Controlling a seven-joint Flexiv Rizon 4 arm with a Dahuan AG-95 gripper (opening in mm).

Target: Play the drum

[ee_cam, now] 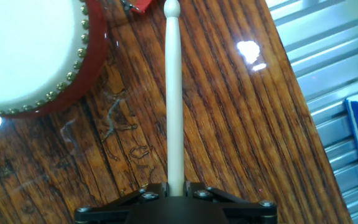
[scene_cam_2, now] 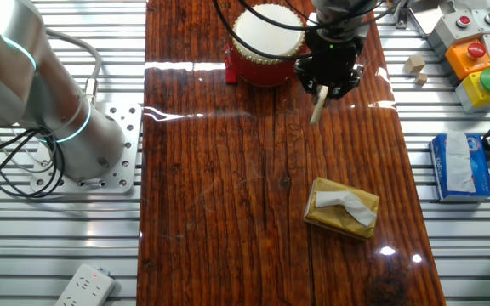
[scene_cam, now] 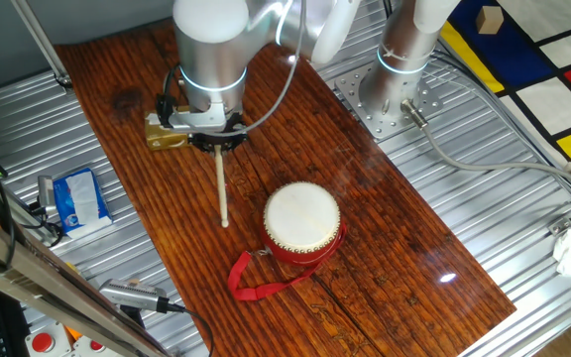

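Observation:
The drum (scene_cam: 302,220) stands on the wooden table with its cream-white skin up, a red body and a red ribbon strap (scene_cam: 256,279) trailing toward the front. It also shows in the other fixed view (scene_cam_2: 267,34) and at the upper left of the hand view (ee_cam: 27,53). My gripper (scene_cam: 218,147) is shut on a thin pale wooden stick (scene_cam: 222,190). The stick (ee_cam: 174,93) runs straight out from the jaws, and its rounded tip lies beside the drum, to the right of it in the hand view, not over the skin. The stick is also visible in the other fixed view (scene_cam_2: 317,105).
A brown tissue box (scene_cam_2: 341,206) lies on the table behind the gripper. A blue tissue packet (scene_cam: 78,198) sits off the table edge on the metal slats. A button box (scene_cam_2: 475,59) and small wooden blocks (scene_cam_2: 413,65) are near the drum end.

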